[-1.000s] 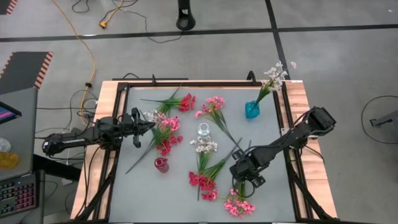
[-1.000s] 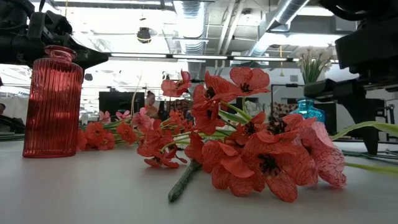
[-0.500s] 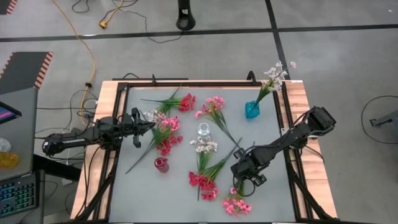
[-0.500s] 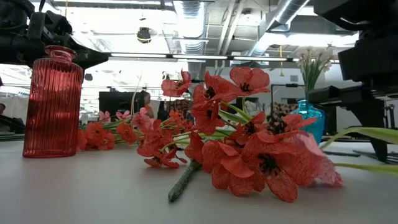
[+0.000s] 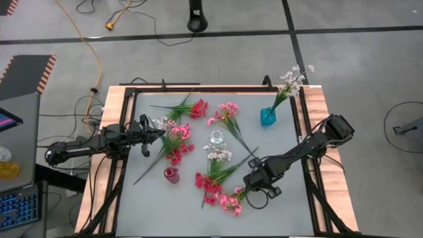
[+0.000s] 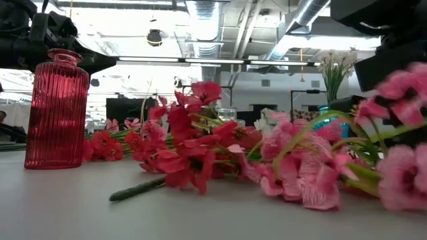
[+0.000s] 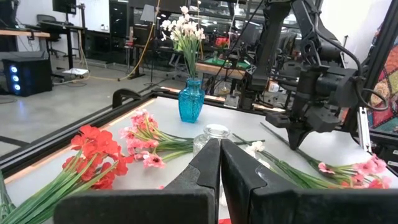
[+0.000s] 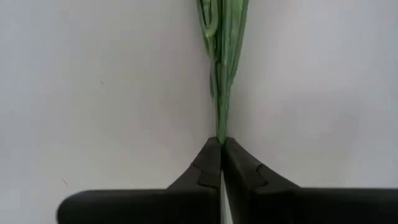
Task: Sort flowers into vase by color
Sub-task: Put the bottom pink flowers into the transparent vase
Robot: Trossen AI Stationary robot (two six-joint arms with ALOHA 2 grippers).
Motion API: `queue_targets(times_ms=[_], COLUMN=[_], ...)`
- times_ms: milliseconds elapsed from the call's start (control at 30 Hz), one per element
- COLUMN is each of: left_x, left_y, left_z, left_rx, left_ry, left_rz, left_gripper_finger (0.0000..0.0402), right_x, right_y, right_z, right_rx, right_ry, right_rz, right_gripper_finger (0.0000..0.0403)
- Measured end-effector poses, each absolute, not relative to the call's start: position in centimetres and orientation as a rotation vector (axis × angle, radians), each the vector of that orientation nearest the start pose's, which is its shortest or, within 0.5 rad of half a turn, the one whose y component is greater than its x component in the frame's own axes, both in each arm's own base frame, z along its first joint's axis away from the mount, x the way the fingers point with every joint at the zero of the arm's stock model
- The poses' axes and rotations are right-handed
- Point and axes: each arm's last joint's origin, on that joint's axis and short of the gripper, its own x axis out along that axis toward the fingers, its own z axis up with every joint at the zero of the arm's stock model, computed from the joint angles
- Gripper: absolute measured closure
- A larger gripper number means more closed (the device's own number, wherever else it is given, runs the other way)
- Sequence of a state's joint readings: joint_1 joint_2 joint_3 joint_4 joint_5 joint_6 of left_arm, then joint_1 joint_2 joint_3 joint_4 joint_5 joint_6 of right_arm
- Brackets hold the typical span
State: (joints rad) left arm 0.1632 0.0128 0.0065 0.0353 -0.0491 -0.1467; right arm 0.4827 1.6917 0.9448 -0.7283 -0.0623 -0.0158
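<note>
Pinching pink sprig (image 5: 231,200) stem, right gripper (image 8: 221,144); blossoms toward front-left.

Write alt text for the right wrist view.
The right end effector is shut on the thin green stem of a flower sprig, which runs straight away from its fingertips over the plain pale table. No blossoms show here.
</note>
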Motion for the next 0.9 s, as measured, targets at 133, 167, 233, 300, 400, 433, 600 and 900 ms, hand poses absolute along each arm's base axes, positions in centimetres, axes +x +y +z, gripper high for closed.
queue_targets(times_ms=[133, 167, 233, 300, 400, 433, 600, 900], left_x=[9.6, 9.6, 9.6, 9.6, 9.6, 9.6, 9.6, 9.6], left_y=[1.7, 1.7, 1.7, 1.7, 1.7, 1.7, 1.7, 1.7], left_z=[16.8, 16.8, 16.8, 16.8, 16.8, 16.8, 16.8, 17.3], left_rx=[-0.144, -0.144, -0.144, -0.144, -0.144, -0.144, -0.144, -0.157], left_ry=[-0.045, -0.044, -0.045, -0.044, -0.045, -0.045, -0.045, -0.096], left_rz=[0.21, 0.21, 0.21, 0.21, 0.21, 0.21, 0.21, 0.211], left_gripper_finger=[0.0401, 0.0401, 0.0401, 0.0401, 0.0401, 0.0401, 0.0401, 0.0401], right_x=[25.2, 25.2, 25.3, 25.5, 25.7, 25.8, 26.4, 29.4], right_y=[13.4, 13.4, 13.5, 13.7, 13.8, 13.8, 13.6, 11.4], right_z=[16.2, 16.5, 17.2, 18.1, 19.6, 20.1, 22.9, 26.3], right_rx=[-0.288, -0.274, -0.25, -0.236, -0.212, -0.207, -0.165, -0.054], right_ry=[1.398, 1.39, 1.373, 1.34, 1.283, 1.267, 1.162, 0.821], right_rz=[0.448, 0.44, 0.442, 0.457, 0.479, 0.485, 0.48, 0.416], right_gripper_finger=[0.0367, 0.0366, 0.0366, 0.0366, 0.0367, 0.0367, 0.0367, 0.0367])
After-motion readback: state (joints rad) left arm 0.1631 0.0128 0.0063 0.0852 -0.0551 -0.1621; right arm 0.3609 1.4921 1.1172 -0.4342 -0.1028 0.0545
